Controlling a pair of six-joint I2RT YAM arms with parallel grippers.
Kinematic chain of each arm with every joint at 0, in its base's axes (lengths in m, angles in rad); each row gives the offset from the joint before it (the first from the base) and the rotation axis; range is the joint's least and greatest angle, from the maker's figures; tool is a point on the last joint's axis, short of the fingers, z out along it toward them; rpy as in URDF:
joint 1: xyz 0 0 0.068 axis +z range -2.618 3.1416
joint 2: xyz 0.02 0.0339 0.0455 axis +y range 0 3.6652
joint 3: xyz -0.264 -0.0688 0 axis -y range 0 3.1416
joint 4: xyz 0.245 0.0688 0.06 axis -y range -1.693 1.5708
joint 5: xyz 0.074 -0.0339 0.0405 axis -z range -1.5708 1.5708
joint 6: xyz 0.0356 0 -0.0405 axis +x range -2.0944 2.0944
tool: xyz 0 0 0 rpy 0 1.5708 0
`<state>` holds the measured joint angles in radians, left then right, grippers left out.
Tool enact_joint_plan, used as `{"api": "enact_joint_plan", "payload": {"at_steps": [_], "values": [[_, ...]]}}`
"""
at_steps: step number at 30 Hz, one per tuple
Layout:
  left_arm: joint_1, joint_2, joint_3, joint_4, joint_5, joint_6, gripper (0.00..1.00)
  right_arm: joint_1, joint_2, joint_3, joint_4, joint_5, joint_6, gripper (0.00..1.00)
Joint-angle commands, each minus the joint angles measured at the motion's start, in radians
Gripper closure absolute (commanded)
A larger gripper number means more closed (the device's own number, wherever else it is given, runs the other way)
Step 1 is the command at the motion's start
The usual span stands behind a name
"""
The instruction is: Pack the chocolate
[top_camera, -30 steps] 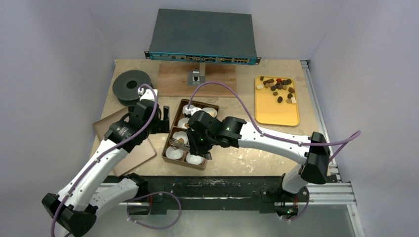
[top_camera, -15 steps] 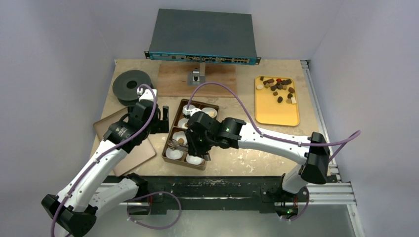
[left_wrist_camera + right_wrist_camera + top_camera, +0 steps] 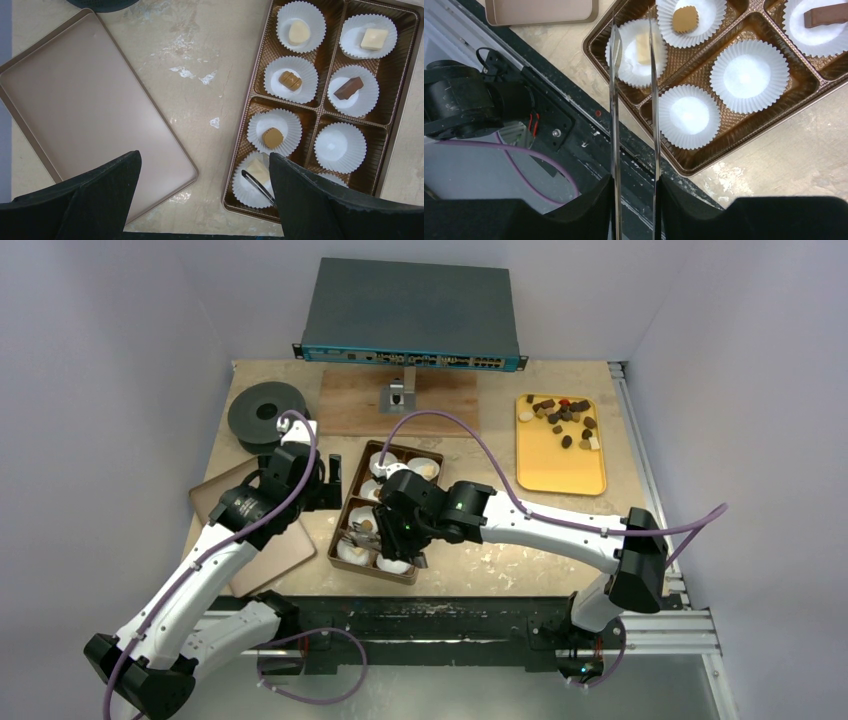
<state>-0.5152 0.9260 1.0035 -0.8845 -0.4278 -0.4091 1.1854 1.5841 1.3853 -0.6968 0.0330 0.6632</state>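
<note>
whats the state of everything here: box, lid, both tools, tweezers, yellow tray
box, open, six of eight cups filled
lid, off, lying flat beside the box
left tool, open, holding nothing
right tool, shut on tweezers
tweezers, tips apart, either side of a cream chocolate in its cup
yellow tray, loose chocolate at its far end

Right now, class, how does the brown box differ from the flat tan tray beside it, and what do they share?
The brown box is split into compartments lined with paper cups; the tan tray is one undivided surface. The box's floor is dark and textured; the tray's is paler and smooth. The box holds chocolates; the tray's visible part holds none. Both are rectangular, rimmed and flat on the table.
</note>
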Motion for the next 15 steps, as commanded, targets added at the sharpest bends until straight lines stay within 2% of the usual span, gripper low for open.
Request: {"api": "enact_joint_plan", "payload": {"at_steps": [1,15], "values": [[0.009,-0.012,0.005,0.013,-0.017,-0.014,0.00,0.010,-0.020,0.006,0.024,-0.003,0.008,0.59],[0.014,-0.033,0.001,0.015,-0.029,-0.024,0.00,-0.006,-0.074,0.063,-0.039,0.076,-0.007,0.55]]}}
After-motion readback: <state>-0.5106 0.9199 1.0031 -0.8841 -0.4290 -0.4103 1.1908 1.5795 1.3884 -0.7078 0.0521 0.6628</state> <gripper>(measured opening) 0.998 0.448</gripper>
